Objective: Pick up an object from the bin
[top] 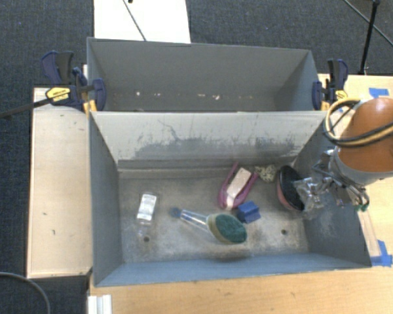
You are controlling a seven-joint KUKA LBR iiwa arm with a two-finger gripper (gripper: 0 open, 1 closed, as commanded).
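tool low by the bin's right wall, opening cannot be told | dark round disc with reddish rim just beside it, on edge | probably light, stiff, slick: pinch across rim | farther left: blue block, pink case
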